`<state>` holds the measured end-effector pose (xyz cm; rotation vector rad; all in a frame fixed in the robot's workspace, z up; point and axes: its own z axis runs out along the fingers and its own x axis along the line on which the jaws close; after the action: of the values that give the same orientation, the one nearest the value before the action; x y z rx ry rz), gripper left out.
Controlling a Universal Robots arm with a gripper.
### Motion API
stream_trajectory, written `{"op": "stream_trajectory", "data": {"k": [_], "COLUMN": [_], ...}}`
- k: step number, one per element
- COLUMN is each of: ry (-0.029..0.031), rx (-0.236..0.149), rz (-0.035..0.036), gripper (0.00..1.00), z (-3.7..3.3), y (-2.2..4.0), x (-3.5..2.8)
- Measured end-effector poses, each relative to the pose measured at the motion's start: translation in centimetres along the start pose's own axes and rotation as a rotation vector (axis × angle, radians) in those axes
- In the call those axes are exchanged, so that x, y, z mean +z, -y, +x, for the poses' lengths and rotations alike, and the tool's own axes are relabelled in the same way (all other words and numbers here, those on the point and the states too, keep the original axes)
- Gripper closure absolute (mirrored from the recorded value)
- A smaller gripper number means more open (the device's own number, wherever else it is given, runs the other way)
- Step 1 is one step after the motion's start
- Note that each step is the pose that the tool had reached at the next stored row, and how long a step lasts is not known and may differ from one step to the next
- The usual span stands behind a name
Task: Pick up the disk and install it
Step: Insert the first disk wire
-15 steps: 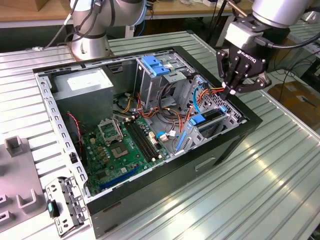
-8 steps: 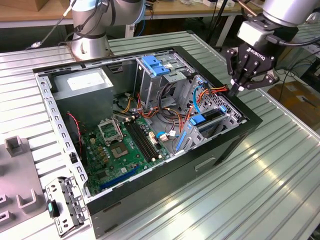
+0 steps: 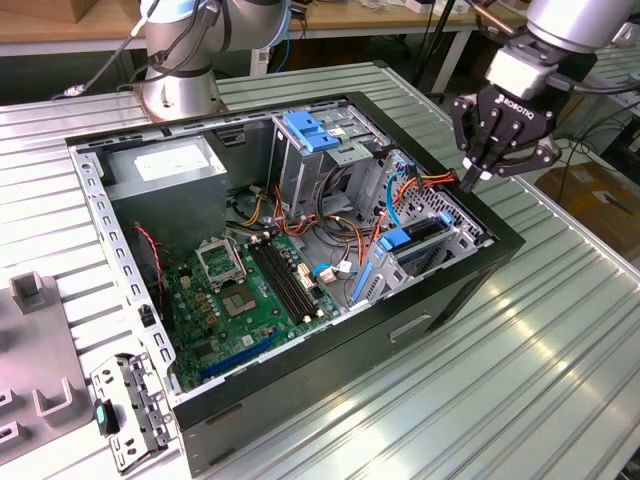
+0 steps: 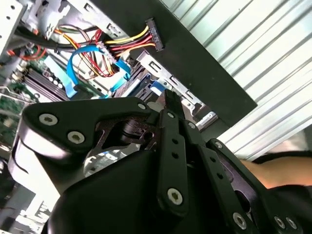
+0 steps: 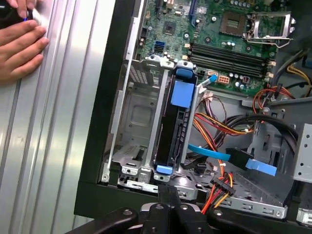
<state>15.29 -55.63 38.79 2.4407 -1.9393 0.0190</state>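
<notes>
Already the disk stands on edge in the drive bay of the open computer case on the counter. Clenched on nothing, the jaws hang just above the case's rim beside that bay.

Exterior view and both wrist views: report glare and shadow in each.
Exterior view: glare streaks the ribbed table beside the case. Second wrist view: the gripper is dark against bright table. First wrist view: table shines beside a hand; the disk sits in shade.
</notes>
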Motion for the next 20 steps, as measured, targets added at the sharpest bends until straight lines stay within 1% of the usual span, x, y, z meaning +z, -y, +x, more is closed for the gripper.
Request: {"op": "stream_trajectory", "data": {"k": [4,5,7,9,20], "ry": [-0.001,-0.0013,-0.0017,-0.0017,-0.0017], "rx": [-0.084,-0.114,-0.142,-0.148,-0.149], "rz": [0.002,0.0028,0.0035,0.0036,0.0037], "gripper": [0.89,0.89,0.89,0.89,0.89], "z": [0.0,0.0,0.0,0.0,0.0], "y": [0.0,0.0,0.01,0.01,0.01], "x": [0.02,0.03,0.03,0.03,0.03]}}
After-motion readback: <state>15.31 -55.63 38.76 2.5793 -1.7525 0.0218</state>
